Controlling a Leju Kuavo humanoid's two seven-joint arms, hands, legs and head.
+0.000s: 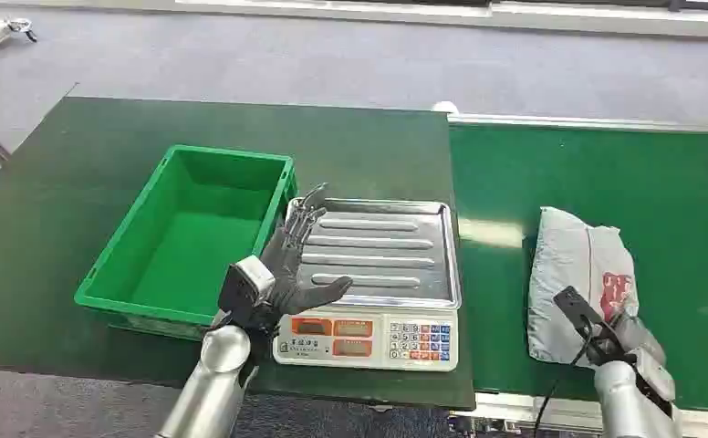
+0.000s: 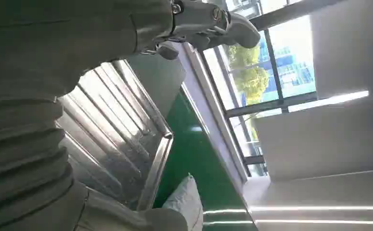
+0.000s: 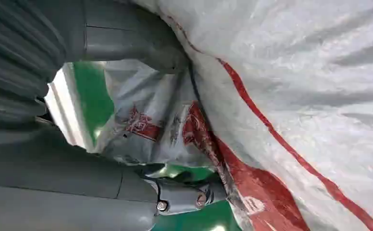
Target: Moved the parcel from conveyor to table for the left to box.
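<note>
Gripping the near end of the grey parcel (image 1: 580, 274) on the green conveyor (image 1: 679, 201), the right hand (image 1: 638, 339) has its fingers closed around the wrapper.

Red print marks the grey plastic of the parcel, which lies flat on the belt to the right of the table (image 1: 58, 237). The left hand (image 1: 288, 265) hovers with fingers spread, holding nothing, over the left edge of the steel pan of the weighing scale (image 1: 378, 274). A green plastic crate (image 1: 191, 233) stands just left of the scale.

Grey parcel (image 1: 577, 274) with red print; green box (image 1: 186, 239).
</note>
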